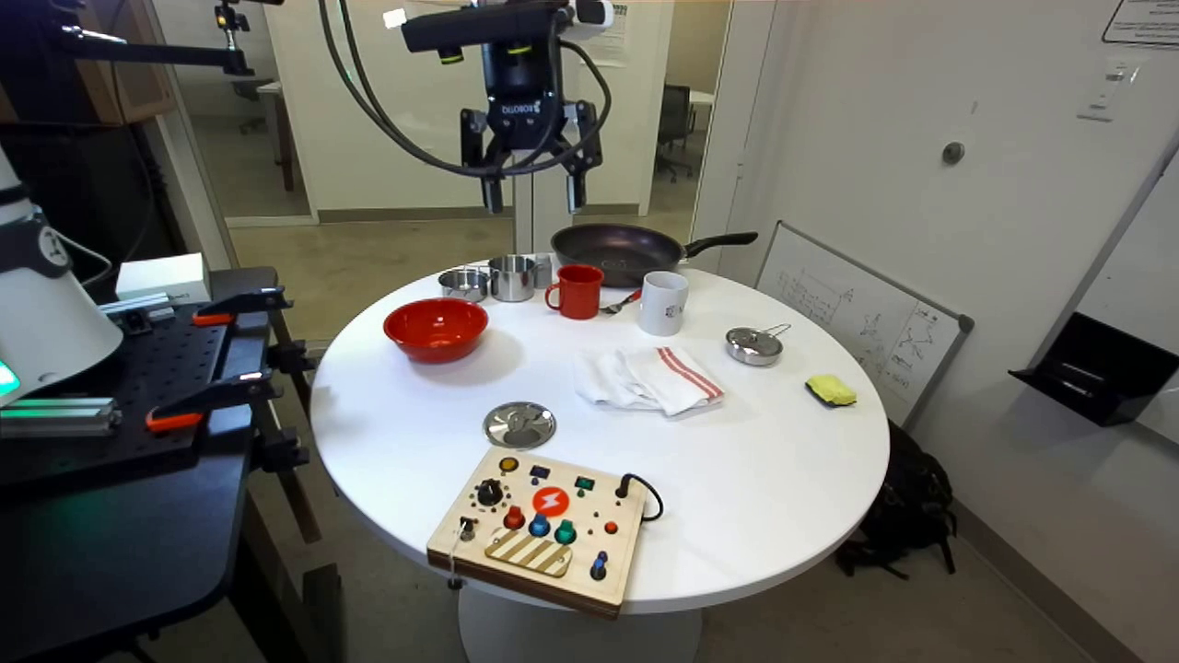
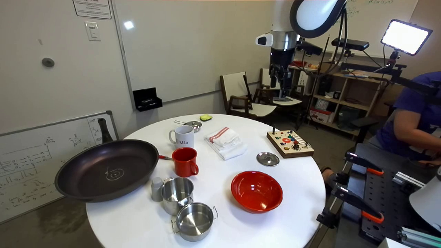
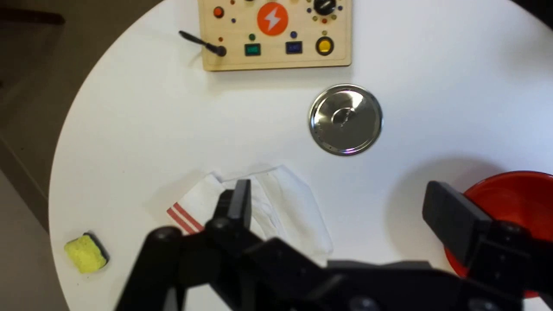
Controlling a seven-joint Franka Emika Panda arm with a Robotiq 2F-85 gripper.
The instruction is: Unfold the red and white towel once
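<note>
In an exterior view, gripper (image 1: pixel 534 195) hanging well above the round white table (image 1: pixel 774 460); its fingers (image 1: pixel 493 196) point down and are spread, a wide gap between the tips. Red and white towel (image 1: pixel 649 379) lies folded on the table, mostly white, two red stripes across one end, well apart from the gripper. Just beyond it a white mug (image 1: pixel 661 306), then a red mug (image 1: pixel 579 293) and a frying pan (image 1: pixel 617 253). Red bowl (image 1: pixel 436 331) apart, to one side. Metal lid (image 1: pixel 519 425) flat on the table, just beside a wooden button board (image 1: pixel 553 531). Yellow sponge (image 1: pixel 831 389) close to the table's edge. In an exterior view, a shallow pot (image 2: pixel 195 220) beside a deep pot (image 2: pixel 177 193), both steel; a person (image 2: pixel 410 132) in a purple shirt partly cut off by the frame. Towel here between white mug and button board, stripes on the upper layer, on the mug side. Gripper seen edge-on, so the gap cannot be judged from this angle. In the wrist view, fingers stand far apart, one covering part of the towel, one in front of the red bowl. Towel layers lie unevenly, stripes showing past the finger. Metal lid in full sight between button board and red bowl.
</note>
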